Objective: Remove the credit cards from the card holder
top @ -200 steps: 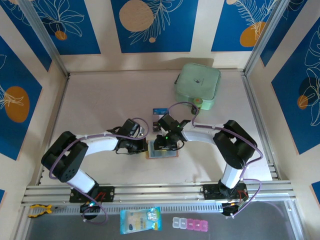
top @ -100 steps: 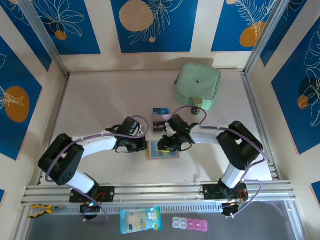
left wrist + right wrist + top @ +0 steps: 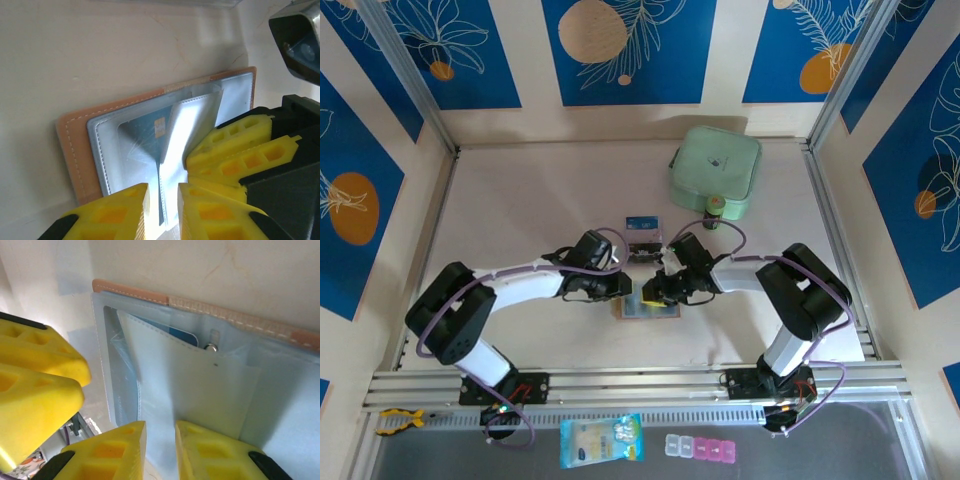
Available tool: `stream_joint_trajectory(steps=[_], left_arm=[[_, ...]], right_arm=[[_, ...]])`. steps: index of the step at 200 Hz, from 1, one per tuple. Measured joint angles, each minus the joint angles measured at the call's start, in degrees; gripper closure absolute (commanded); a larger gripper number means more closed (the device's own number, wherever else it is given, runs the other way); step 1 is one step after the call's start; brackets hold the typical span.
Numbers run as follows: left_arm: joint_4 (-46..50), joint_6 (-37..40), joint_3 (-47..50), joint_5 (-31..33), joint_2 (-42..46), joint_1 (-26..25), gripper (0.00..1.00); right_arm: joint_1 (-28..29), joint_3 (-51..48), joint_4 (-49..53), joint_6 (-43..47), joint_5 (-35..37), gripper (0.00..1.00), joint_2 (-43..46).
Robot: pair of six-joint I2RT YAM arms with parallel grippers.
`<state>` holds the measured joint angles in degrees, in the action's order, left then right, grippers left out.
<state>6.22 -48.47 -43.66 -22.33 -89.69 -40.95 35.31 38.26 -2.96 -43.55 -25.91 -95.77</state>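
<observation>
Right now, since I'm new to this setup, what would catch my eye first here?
The left gripper and right gripper meet tip to tip over a salmon-tan leather-like card holder lying open near the front centre of the table. In the wrist views bright yellow fingers crowd its grey pockets, where a blue card peeks out. A mint-green zip pouch sits toward the far right.
</observation>
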Motion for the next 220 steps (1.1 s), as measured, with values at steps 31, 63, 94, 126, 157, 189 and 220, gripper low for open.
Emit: stream_joint_trajectory(steps=[31, 63, 94, 126, 157, 189, 220], left_arm=[[-0.90, -1.01, -0.37, -0.20, -1.88, -0.46, 0.75], [-1.51, -1.70, -1.25, -0.44, -3.74, -1.01, 0.75], [-2.14, -2.32, -2.12, -0.92, -5.29, -1.38, 0.75], [-2.95, -2.75, -2.69, -1.66, -6.40, -1.68, 0.78], [-3.67, -3.30, -2.89, -1.70, -6.49, -1.84, 0.82], [-3.80, -3.63, -2.91, -1.73, -6.47, -1.84, 0.82], [-3.63, -3.61, -3.17, -1.73, -6.36, -1.95, 0.81]], right_arm=[[-0.76, -1.49, -2.97, -0.46, -1.81, 0.78, 0.00], [-1.44, -2.67, -5.25, -0.92, -3.32, 0.78, 0.00], [-2.08, -3.54, -6.88, -1.33, -4.61, 0.79, 0.00], [-2.34, -4.33, -8.17, -1.75, -5.38, 0.79, 0.04], [-2.34, -4.68, -8.59, -1.95, -5.73, 0.79, 1.36], [-2.34, -5.18, -7.67, -2.14, -5.22, 0.73, 5.79], [-2.38, -4.83, -3.34, -1.31, -3.02, 0.69, 12.11]])
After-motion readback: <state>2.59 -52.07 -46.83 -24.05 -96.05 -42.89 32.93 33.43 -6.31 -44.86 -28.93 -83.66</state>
